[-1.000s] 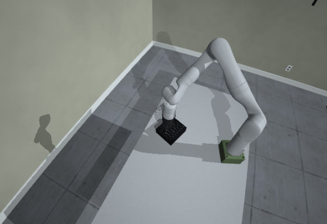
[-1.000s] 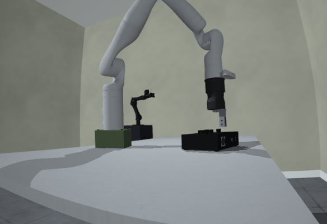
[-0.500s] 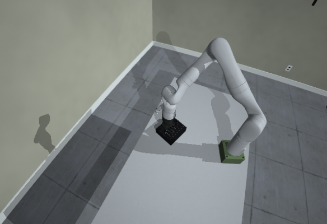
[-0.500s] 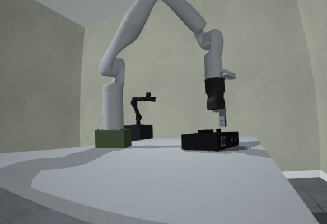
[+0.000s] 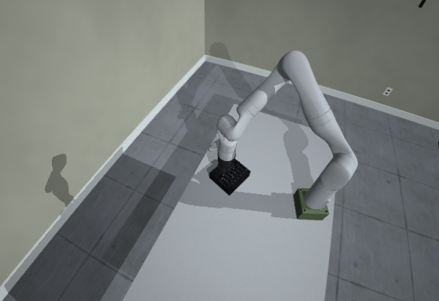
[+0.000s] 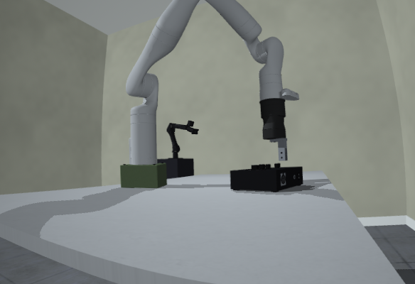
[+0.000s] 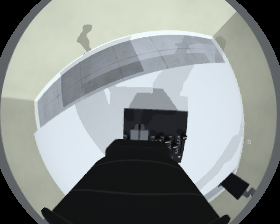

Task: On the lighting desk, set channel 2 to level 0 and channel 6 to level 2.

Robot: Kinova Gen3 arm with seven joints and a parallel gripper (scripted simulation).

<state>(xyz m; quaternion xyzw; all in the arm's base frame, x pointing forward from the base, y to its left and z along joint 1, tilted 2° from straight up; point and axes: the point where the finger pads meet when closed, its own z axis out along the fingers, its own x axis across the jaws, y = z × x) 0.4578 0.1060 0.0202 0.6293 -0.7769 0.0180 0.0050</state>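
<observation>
The black lighting desk point(image 5: 230, 186) point(image 6: 253, 180) point(image 7: 156, 119) stands flat on the table. Its fader caps point(image 6: 261, 167) show as small dark blocks along its top in the exterior view; channel numbers, scale marks and cap lines are too small to read, so no level can be told. My gripper point(image 6: 283, 160) point(image 7: 139, 129) is shut with nothing between its fingers. It points straight down, with the fingertips a little above the desk's top, near the right end in the exterior view. In the top view the gripper's fingers are hidden, and in the wrist view the gripper body hides part of the desk.
The arm's green base block point(image 5: 316, 214) point(image 6: 139, 176) stands on the table point(image 5: 240, 250) point(image 6: 213, 221). A small black arm point(image 6: 173, 140) on a dark box point(image 6: 185, 167) stands behind it in the exterior view. The table's edge runs close beyond the desk.
</observation>
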